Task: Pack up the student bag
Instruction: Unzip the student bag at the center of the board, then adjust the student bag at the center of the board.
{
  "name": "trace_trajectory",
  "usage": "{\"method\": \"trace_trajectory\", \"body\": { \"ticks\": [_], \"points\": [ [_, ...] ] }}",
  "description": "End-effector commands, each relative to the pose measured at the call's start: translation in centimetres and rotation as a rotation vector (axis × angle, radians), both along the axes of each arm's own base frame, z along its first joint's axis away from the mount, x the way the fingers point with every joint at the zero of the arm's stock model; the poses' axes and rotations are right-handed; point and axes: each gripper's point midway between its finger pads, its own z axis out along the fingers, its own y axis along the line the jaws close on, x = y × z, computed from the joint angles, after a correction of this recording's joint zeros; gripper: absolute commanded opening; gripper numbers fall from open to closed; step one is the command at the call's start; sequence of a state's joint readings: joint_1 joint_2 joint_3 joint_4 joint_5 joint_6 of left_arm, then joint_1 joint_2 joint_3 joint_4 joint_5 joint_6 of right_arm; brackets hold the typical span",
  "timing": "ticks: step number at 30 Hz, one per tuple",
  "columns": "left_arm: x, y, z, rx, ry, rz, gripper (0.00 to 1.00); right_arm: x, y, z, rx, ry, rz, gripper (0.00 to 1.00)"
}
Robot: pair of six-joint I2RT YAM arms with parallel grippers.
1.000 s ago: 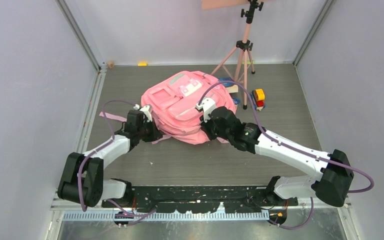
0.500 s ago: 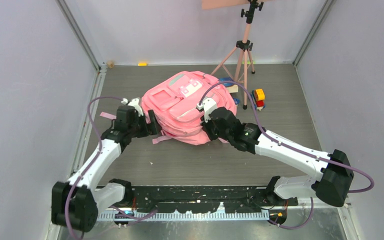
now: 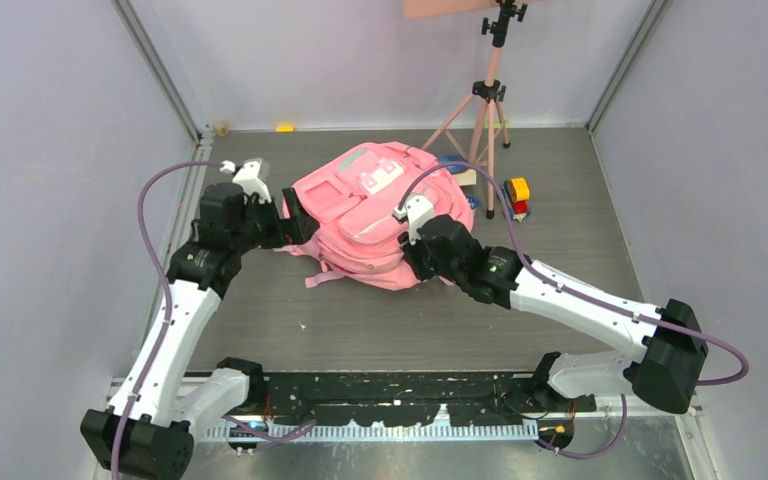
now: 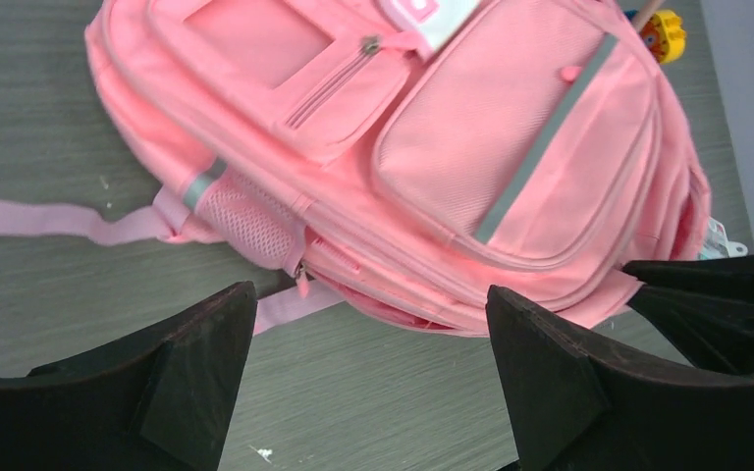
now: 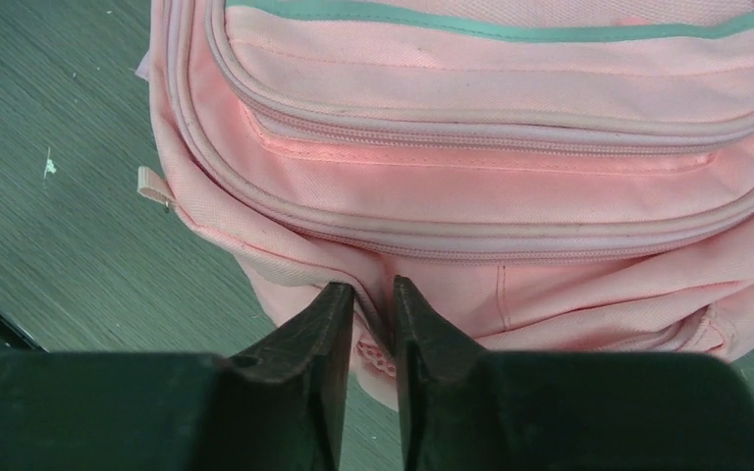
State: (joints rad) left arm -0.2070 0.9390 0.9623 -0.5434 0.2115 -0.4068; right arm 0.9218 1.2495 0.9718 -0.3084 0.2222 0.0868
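Student bag [image 3: 365, 215] lay front-up on the counter [image 3: 360, 330], toward the far middle, with its patch and pockets facing the overhead camera. Long axis ran roughly left-to-right, as best I could judge from a soft, rounded shape.

My right claw [image 5: 371, 289] was at the bag's near edge, fingers almost together with a fold of pink fabric between them. I read that as a pinch on the bag, light rather than firm. My left claw [image 4: 368, 294] stood off the bag's left flank, spread wide, with nothing between the fingers. The bag lay ahead of it, near but not touching. So the right arm was on the bag, and the left arm was nearest the side with the mesh pocket [image 4: 250, 221].

Left wrist view gave that pocket and a strap [image 4: 49, 218] trailing flat over the counter, both poorly seen from overhead. Right wrist view gave the pinched fold and the closed zip lines, which my wrist hid from overhead. Overhead placed a small toy [image 3: 517, 195] off the bag's far right, beside the tripod [image 3: 487, 100].

Judgement: next move hinged on the left claw finding a zip pull along that flank while the right held the near edge.
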Motion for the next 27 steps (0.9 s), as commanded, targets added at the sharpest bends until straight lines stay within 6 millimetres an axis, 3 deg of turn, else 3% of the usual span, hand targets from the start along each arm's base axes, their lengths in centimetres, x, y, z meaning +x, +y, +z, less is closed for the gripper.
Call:
{"method": "trace_trajectory", "body": {
  "ticks": [1,4,7,9,15,22,27],
  "points": [
    [-0.1,-1.8,2.7,-0.005,-0.04,-0.149,0.89,1.1,-0.1,5.3,0.131,-0.107,-0.074,0.34],
    [0.1,-3.3,4.0,0.001,-0.08,-0.232,0.88,1.3,-1.0,6.5,0.146,-0.137,-0.114,0.62],
    [0.0,-5.4,4.6,0.05,-0.122,-0.308,0.87,1.4,-2.0,7.7,0.16,-0.164,-0.142,0.77],
    [-0.2,-7.3,4.8,0.095,-0.164,-0.378,0.87,1.6,-3.1,8.3,0.158,-0.185,-0.184,0.83],
    [-0.9,-13.3,2.8,0.208,-0.229,-0.577,0.87,3.4,-8.7,8.7,0.167,-0.184,-0.402,0.91],
    [-1.1,-19.0,-1.2,0.353,-0.198,-0.7,0.87,4.7,-15.3,6.8,0.233,-0.133,-0.626,0.94],
    [-0.8,-20.8,-3.6,0.446,-0.186,-0.723,0.9,4.4,-17.6,5.7,0.247,-0.123,-0.711,0.95]
  ]
}}
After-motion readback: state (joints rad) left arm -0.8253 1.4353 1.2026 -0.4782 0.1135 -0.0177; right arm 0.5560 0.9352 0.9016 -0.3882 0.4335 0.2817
